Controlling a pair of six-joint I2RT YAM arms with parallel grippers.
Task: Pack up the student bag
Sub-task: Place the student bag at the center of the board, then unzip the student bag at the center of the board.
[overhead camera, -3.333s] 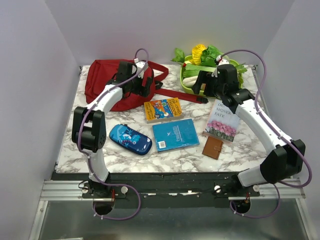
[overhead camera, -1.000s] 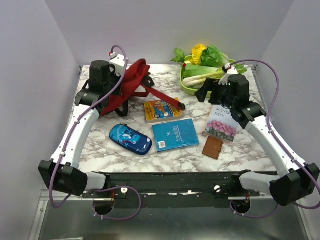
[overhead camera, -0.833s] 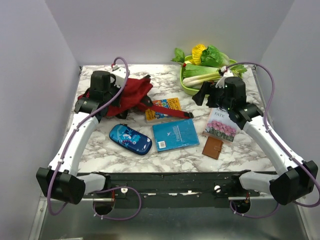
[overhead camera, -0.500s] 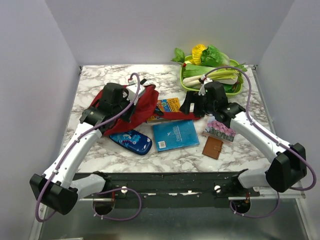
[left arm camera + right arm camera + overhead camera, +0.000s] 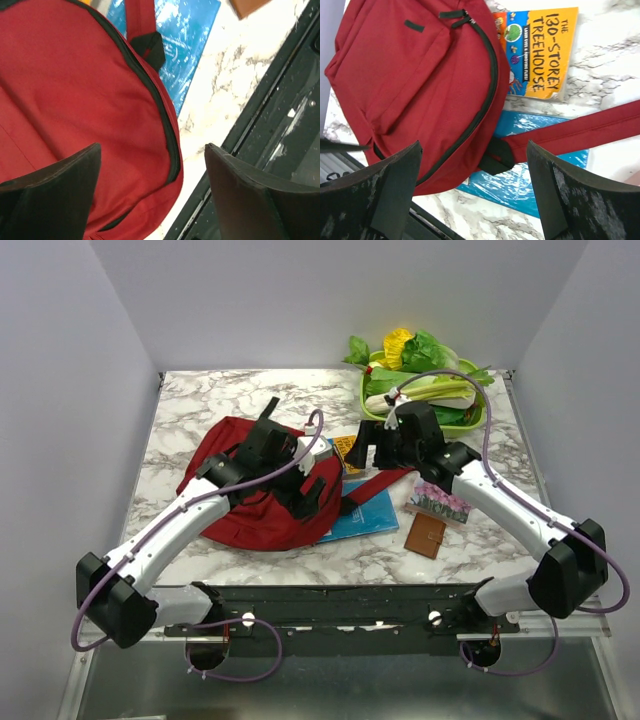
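Top view shows you the bag (image 5: 250, 510) lying flat near the front edge of the tabletop (image 5: 180, 400), left of centre, overlapping the blue book (image 5: 372, 516). Your left claw (image 5: 152, 147) hangs open over its red fabric. Your right claw (image 5: 473, 145) gapes open above the strap (image 5: 580, 130) crossing that book.

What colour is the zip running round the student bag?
Black zip on the dark red student bag; right wrist view shows it best.

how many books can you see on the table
3: orange book by the bag, blue book half under it, flowered book at right. The bag may hide more.
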